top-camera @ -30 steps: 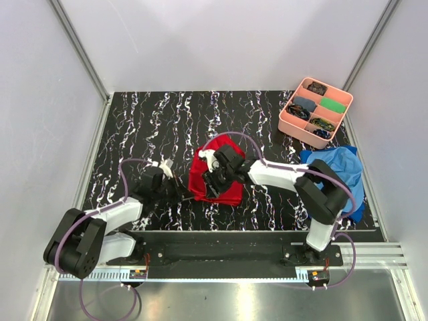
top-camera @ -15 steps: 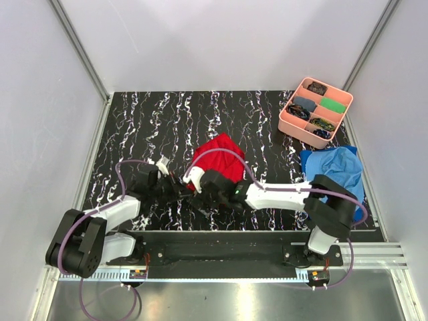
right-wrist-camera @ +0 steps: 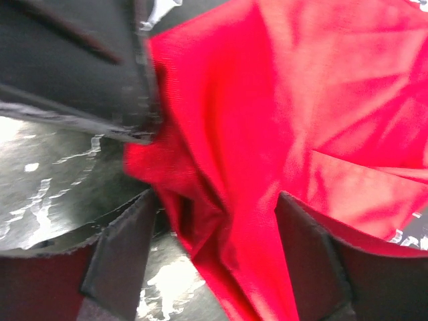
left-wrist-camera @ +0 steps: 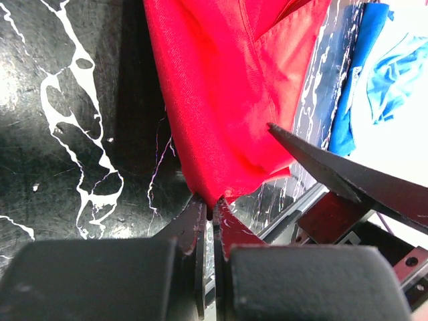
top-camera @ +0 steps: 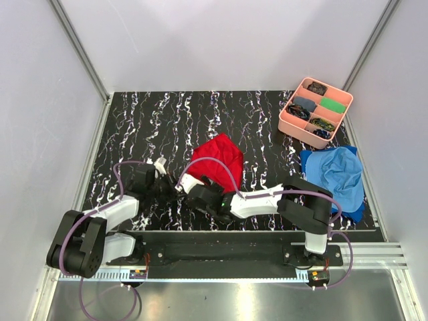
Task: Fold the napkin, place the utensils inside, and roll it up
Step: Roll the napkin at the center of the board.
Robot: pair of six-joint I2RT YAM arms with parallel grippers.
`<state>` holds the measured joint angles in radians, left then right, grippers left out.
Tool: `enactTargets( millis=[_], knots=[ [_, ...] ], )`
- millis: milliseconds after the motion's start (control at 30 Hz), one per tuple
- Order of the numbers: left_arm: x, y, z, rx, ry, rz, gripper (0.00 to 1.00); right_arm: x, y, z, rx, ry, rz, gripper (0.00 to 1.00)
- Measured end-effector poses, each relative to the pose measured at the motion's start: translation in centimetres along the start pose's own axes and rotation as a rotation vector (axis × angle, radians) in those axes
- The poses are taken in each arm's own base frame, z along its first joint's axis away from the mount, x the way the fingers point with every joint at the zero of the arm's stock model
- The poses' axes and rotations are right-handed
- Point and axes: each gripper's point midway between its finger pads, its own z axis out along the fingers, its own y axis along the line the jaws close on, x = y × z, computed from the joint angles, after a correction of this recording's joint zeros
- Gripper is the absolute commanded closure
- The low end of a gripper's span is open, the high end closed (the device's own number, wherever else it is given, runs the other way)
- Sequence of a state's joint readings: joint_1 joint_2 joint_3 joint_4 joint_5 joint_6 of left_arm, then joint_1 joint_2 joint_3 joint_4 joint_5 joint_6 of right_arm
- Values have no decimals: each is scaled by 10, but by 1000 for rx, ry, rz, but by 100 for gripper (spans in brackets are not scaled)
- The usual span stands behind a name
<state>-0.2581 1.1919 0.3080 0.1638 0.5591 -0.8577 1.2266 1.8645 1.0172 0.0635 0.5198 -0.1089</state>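
Left gripper is held low over the near part of the black table with white streaks. Its two dark fingers are shut almost tight, with only a thin slit left between them. The near corner of the bright red, soft cloth napkin is pinched in that slit.

The right gripper is placed just beside it, on the right. Its fingers are spread wide, and a thick fold of the red napkin is seen between them. It cannot be told if the fold is pressed by them. One tip of the right gripper is pointed at the cloth's edge in the left wrist view.

The napkin is folded and laid fairly smooth near the middle of the table. Its near end is drawn out toward the two grippers.

Farther to the right, a crumpled blue cloth is laid well apart from the napkin. At the far right corner, a pink plastic tray with small boxes is set.
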Motion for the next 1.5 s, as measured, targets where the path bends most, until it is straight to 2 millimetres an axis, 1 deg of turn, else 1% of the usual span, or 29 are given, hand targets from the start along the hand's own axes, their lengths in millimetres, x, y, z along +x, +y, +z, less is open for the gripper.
enactTargets(
  millis=[133, 233, 300, 367, 400, 500, 533, 600, 633, 667, 733, 833, 867, 1033, 1100, 1233, 1367, 1500],
  knots=[
    [0, 2, -1, -3, 2, -10, 100, 8, -9, -1, 62, 13, -19, 43],
    [-2, 1, -2, -3, -2, -13, 100, 12, -8, -2, 77, 6, -31, 50],
    [-4, 0, -2, 0, -5, -12, 100, 14, -6, -3, 81, -1, -39, 58],
    [-7, -3, -2, 6, -9, -7, 100, 15, -4, -4, 79, -7, -51, 64],
    [-8, -4, -2, 9, -12, -5, 100, 16, -3, -4, 78, -8, -60, 72],
    [-9, -5, -2, 12, -11, -2, 100, 18, -1, -5, 70, -8, -85, 87],
    [-8, -5, -2, 13, -7, -1, 93, 19, 0, -5, 67, -8, -91, 94],
    [-7, -4, -1, 11, 3, 3, 85, 19, 2, -4, 55, -5, -104, 99],
    [-6, -3, 0, 10, 9, 5, 77, 20, 3, -3, 49, -4, -109, 100],
    [-6, -2, 0, 10, 14, 6, 73, 20, 4, -3, 42, -3, -114, 100],
    [-6, -1, 0, 10, 15, 10, 64, 18, 7, -2, 22, -2, -112, 100],
    [-10, 0, -1, 7, 2, 18, 56, 13, 11, 0, -33, 3, -90, 100],
    [-11, 1, -2, 4, -2, 21, 50, 13, 12, 1, -57, 7, -79, 100],
    [-17, -3, -16, -16, -67, 84, 41, 14, 9, 2, -233, 60, 44, 100],
    [-22, -6, -23, -20, -107, 116, 34, 14, 8, 2, -298, 79, 88, 100],
    [-31, -8, -34, -45, -179, 170, 27, 14, 12, -2, -430, 112, 161, 100],
    [-32, -4, -38, -67, -203, 196, 21, 15, 21, -10, -589, 154, 238, 100],
    [-28, 3, -37, -95, -199, 217, 18, 15, 25, -11, -717, 197, 330, 100]
  ],
)
